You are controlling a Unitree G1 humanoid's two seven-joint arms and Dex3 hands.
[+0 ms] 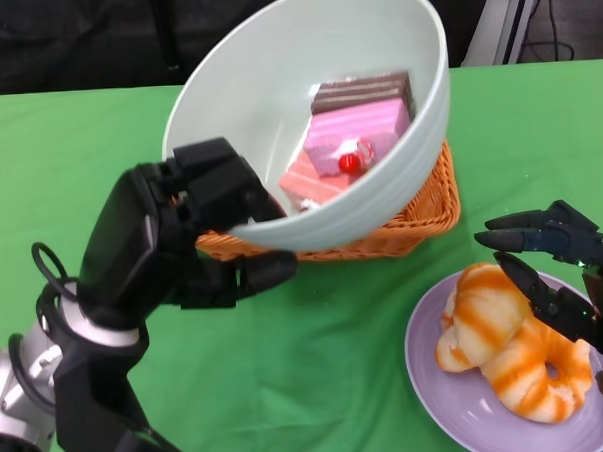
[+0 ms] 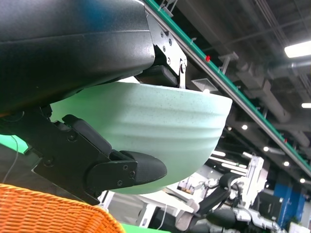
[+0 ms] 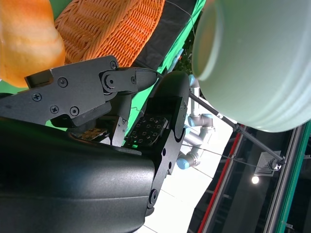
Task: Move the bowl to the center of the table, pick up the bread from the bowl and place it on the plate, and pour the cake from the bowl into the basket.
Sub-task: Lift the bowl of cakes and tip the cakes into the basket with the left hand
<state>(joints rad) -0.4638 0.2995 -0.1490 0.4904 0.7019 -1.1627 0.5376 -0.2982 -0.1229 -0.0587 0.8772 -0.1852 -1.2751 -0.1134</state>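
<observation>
My left hand grips pale green bowl by rim, tilted above orange basket. Cake slices inside bowl. Bread on purple plate. My right hand beside bread, fingers spread, holding nothing.

Bright, even light (ceiling lamps glare); near objects slightly blurred.

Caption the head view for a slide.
Left hand tilts the bowl, cake inside, over the basket.
</observation>
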